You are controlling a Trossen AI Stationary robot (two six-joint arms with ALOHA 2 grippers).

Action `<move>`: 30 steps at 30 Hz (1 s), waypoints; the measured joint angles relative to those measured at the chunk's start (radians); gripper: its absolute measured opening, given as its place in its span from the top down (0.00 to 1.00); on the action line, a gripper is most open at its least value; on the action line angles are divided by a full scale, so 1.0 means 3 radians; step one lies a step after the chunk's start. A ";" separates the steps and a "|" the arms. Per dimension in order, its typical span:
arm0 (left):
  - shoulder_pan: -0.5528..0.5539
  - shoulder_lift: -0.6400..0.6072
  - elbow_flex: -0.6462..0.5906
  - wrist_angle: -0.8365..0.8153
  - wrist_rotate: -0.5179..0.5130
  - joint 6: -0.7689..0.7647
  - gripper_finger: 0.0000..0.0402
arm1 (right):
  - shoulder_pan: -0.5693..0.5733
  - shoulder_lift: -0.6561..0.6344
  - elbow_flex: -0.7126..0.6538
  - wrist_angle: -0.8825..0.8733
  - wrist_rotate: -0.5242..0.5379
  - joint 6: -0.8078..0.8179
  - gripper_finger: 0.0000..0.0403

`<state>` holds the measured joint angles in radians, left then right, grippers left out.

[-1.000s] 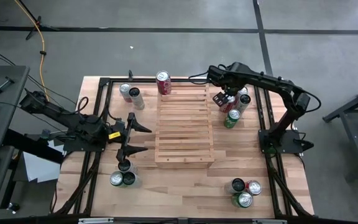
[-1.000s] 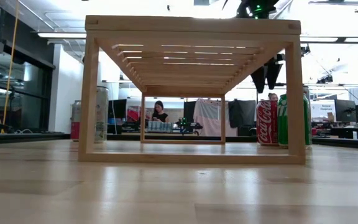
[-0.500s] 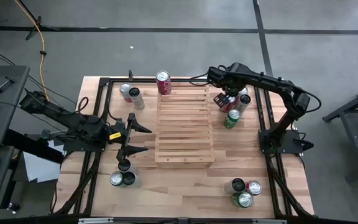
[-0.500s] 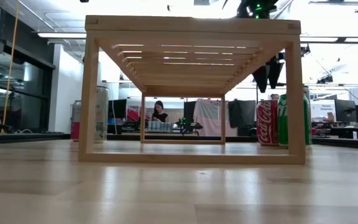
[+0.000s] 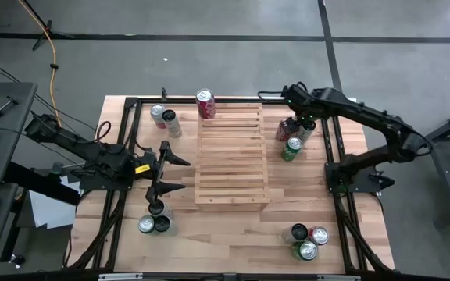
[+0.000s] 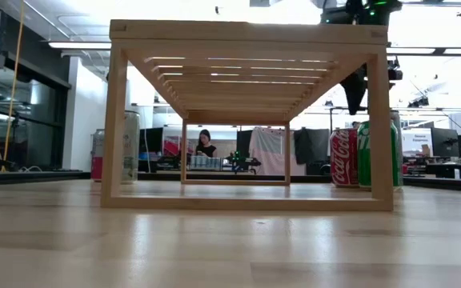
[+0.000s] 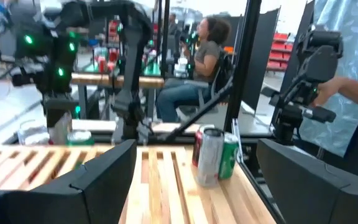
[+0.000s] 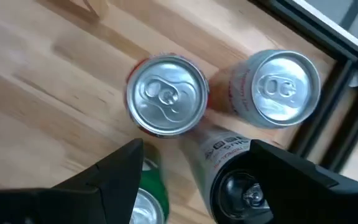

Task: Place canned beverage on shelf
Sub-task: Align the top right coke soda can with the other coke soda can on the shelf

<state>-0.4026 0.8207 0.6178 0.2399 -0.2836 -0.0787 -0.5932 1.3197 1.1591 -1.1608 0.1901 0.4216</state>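
The red can stands upright in a cluster of four near the table's far right corner, just right of the shelf. Expect a smooth, slippery, thin aluminium cylinder, probably full and weighty; grip its sides mid-height, gently. Your right gripper hovers above, fingers apart, empty. The left gripper, open too, waits left of the slatted pale-wood shelf.
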 joint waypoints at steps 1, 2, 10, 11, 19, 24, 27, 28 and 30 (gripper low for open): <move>0.0000 0.0000 0.0001 0.0028 0.0000 0.0026 0.19 | -0.0012 -0.0045 -0.0016 0.0042 -0.0037 0.0002 0.31; 0.0000 0.0001 0.0001 0.0054 0.0000 0.0051 0.19 | -0.0016 -0.0077 -0.0018 0.0081 -0.0056 0.0001 0.31; 0.0004 0.0001 0.0003 0.0160 -0.0001 0.0215 0.19 | -0.0016 -0.0098 -0.0002 0.0313 -0.0057 -0.0120 0.31; 0.0004 0.0001 0.0003 0.0160 0.0000 0.0215 0.19 | -0.0016 -0.0098 -0.0002 0.0339 -0.0053 -0.0120 0.31; 0.0004 0.0001 0.0003 0.0104 0.0000 0.0213 0.19 | -0.0012 -0.0098 0.0000 0.0635 -0.0051 -0.0148 0.31; 0.0004 0.0001 0.0003 0.0061 -0.0001 0.0156 0.19 | -0.0012 -0.0098 0.0001 0.0682 -0.0049 -0.0198 0.31; 0.0003 0.0001 0.0003 0.0059 0.0000 0.0151 0.19 | -0.0012 -0.0098 0.0003 0.0700 -0.0020 -0.0243 0.31; 0.0003 0.0001 0.0003 0.0059 -0.0001 0.0136 0.19 | -0.0012 -0.0098 0.0003 0.0708 -0.0006 -0.0249 0.31; 0.0003 0.0000 0.0003 0.0059 0.0000 0.0127 0.19 | -0.0012 -0.0098 0.0003 0.0736 -0.0007 -0.0240 0.31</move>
<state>-0.4019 0.8207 0.6186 0.2577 -0.2836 -0.0406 -0.5968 1.2903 1.1599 -0.9398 0.1880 0.3495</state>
